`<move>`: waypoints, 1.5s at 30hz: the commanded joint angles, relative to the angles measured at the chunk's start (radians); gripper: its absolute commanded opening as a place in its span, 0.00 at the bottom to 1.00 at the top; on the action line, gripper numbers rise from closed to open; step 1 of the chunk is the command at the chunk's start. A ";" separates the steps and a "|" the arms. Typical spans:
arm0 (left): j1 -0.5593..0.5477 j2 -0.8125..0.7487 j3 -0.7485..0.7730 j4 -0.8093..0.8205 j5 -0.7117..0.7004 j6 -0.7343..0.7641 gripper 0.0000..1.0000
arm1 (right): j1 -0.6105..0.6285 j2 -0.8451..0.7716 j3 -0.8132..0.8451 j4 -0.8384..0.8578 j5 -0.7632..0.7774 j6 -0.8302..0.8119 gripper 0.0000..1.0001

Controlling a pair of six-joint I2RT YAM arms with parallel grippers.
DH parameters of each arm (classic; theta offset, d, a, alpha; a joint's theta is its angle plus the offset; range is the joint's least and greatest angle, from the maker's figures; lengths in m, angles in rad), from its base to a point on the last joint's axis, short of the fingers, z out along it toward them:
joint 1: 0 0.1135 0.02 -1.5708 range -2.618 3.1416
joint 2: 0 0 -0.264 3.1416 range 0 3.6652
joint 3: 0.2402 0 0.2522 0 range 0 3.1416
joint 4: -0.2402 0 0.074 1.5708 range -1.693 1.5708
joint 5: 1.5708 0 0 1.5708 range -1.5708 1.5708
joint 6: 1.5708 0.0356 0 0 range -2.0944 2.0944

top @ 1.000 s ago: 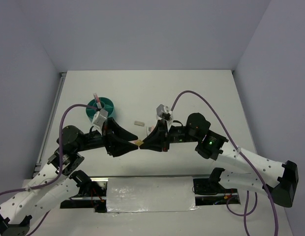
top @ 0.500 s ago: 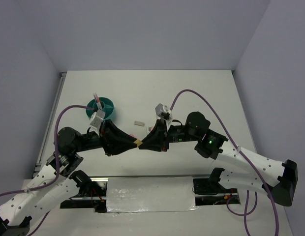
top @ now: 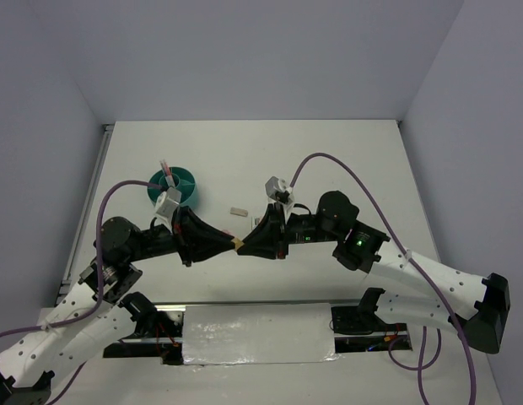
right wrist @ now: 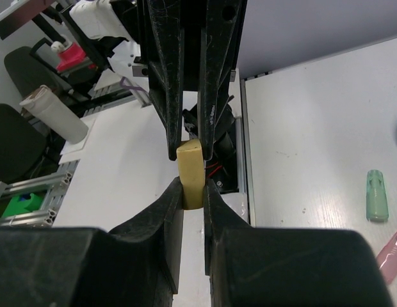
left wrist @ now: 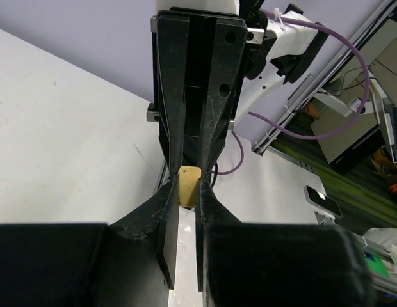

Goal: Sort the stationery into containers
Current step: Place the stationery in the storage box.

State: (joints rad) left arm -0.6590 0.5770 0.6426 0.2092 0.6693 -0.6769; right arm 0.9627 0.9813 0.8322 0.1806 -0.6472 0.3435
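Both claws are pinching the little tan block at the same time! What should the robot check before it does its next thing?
1. Left claw grips the tan block on both sides: ok.
2. Right claw grips the block too: ok.
3. Only one claw holding before the arms pull apart: not ok, both are shut on it.
4. Teal cup standing upright: ok.
5. Free room in the cup for the block: cannot tell, the cup is partly hidden from above.
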 commanded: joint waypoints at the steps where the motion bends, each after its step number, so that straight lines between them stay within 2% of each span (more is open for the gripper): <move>1: -0.005 -0.003 0.046 -0.011 -0.031 0.042 0.05 | 0.005 -0.006 0.041 0.051 0.015 0.008 0.00; 2: -0.005 0.003 0.049 -0.019 -0.040 0.043 0.00 | 0.004 -0.006 0.041 0.054 0.014 0.008 0.00; 3: -0.005 0.004 0.052 -0.033 -0.053 0.045 0.00 | 0.004 -0.006 0.041 0.051 0.012 0.006 0.03; 4: -0.005 0.010 0.061 -0.046 -0.095 0.051 0.00 | 0.004 -0.007 0.039 0.049 0.014 0.003 0.12; 5: -0.005 0.014 0.068 -0.059 -0.118 0.054 0.00 | 0.002 -0.009 0.033 0.053 0.017 0.002 0.29; 6: -0.005 0.018 0.074 -0.091 -0.144 0.059 0.00 | 0.004 -0.013 0.027 0.054 0.020 -0.004 0.61; 8: -0.005 0.030 0.101 -0.132 -0.213 0.083 0.00 | 0.002 -0.026 0.004 0.060 0.033 -0.012 0.99; 10: -0.005 0.037 0.144 -0.225 -0.296 0.126 0.00 | -0.027 -0.047 -0.011 0.033 0.064 -0.030 1.00; 12: -0.005 0.056 0.190 -0.336 -0.535 0.167 0.00 | -0.071 -0.078 -0.053 0.010 0.093 -0.034 1.00; 13: -0.005 0.070 0.248 -0.461 -0.642 0.195 0.00 | -0.099 -0.093 -0.076 0.013 0.092 -0.029 1.00; 14: -0.005 0.104 0.276 -0.511 -0.848 0.212 0.00 | -0.164 -0.130 -0.128 0.032 0.086 -0.021 1.00; 17: -0.002 0.176 0.319 -0.573 -1.092 0.324 0.00 | -0.252 -0.180 -0.209 0.046 0.063 0.000 1.00; 18: 0.005 0.196 0.327 -0.583 -1.245 0.344 0.00 | -0.254 -0.206 -0.217 0.034 0.075 -0.011 1.00; 19: 0.050 0.239 0.333 -0.576 -1.273 0.418 0.00 | -0.252 -0.213 -0.220 0.020 0.078 -0.017 1.00; 21: 0.140 0.273 0.328 -0.498 -1.191 0.564 0.00 | -0.252 -0.227 -0.225 0.011 0.066 -0.024 1.00; 22: 0.264 0.299 0.328 -0.458 -1.151 0.586 0.00 | -0.252 -0.230 -0.231 0.011 0.061 -0.026 1.00; 23: 0.332 0.316 0.334 -0.412 -1.093 0.594 0.00 | -0.252 -0.239 -0.234 0.010 0.055 -0.031 1.00; 24: 0.458 0.348 0.342 -0.383 -0.988 0.603 0.00 | -0.251 -0.245 -0.242 0.008 0.054 -0.034 1.00; 26: 0.565 0.377 0.342 -0.337 -0.933 0.597 0.00 | -0.252 -0.257 -0.249 0.003 0.046 -0.043 1.00; 27: 0.614 0.388 0.318 -0.261 -0.897 0.600 0.00 | -0.252 -0.263 -0.251 -0.001 0.041 -0.049 1.00; 28: 0.698 0.417 0.307 -0.222 -0.822 0.597 0.00 | -0.252 -0.270 -0.255 -0.007 0.043 -0.054 1.00; 31: 0.817 0.478 0.275 -0.119 -0.676 0.573 0.00 | -0.252 -0.302 -0.266 -0.023 0.044 -0.073 1.00; 36: 0.838 0.540 0.221 -0.018 -0.564 0.537 0.00 | -0.252 -0.319 -0.285 -0.033 0.050 -0.095 1.00; 38: 0.843 0.567 0.201 0.038 -0.506 0.517 0.04 | -0.252 -0.316 -0.288 -0.026 0.047 -0.092 1.00; 45: 0.855 0.721 0.169 0.128 -0.436 0.476 0.03 | -0.252 -0.329 -0.298 -0.009 0.032 -0.084 1.00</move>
State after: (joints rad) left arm 0.1848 1.2644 0.8124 0.2169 0.1558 -0.1696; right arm 0.7090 0.6735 0.5453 0.1417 -0.5995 0.2710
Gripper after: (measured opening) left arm 0.223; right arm 0.994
